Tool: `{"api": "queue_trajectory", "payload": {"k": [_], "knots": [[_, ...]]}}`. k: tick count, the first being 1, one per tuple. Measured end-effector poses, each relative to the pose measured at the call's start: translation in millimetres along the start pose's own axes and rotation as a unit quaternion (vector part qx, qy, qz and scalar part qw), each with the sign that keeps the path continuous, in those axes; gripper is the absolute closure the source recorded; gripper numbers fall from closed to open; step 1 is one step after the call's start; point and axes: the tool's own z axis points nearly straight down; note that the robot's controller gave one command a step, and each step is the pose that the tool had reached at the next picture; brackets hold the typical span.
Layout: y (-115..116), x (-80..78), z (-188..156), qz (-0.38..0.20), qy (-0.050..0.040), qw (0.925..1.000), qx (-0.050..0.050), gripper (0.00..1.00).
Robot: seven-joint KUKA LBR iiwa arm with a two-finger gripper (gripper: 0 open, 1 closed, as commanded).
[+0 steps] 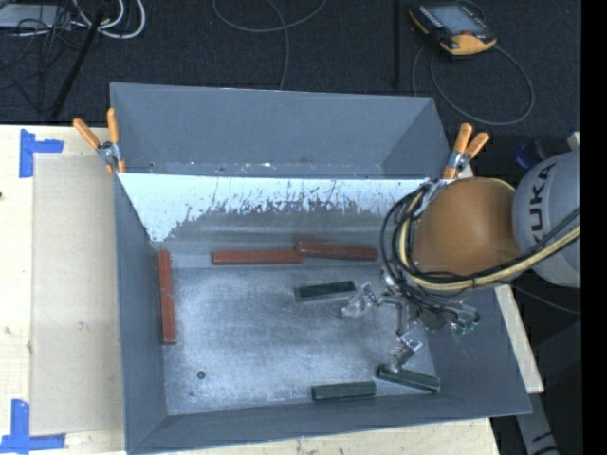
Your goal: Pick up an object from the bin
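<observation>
Dark bar (410, 379) beside pincer (406, 341), orange cover (465, 224) hiding bin (266, 131) right wall

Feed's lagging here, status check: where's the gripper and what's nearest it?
Gripper at bin right side, nothing seen held. Nearest: dark bar by front-right corner. Other dark bar mid-bin, not blocking.

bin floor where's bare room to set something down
Free patch: left-centre, bordered by the left brown stick, the back brown sticks, the centre dark bar and the front dark bar. Crowded at right: the arm hangs by the third dark bar.
</observation>
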Motion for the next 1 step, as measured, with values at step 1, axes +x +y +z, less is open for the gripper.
{"api": "queue_trajectory", "payload": {"k": [1], "knots": [[-10.1, 57.4, 11.0, -0.059, 0.0024, 0.9982, 0.001, 0.0]]}}
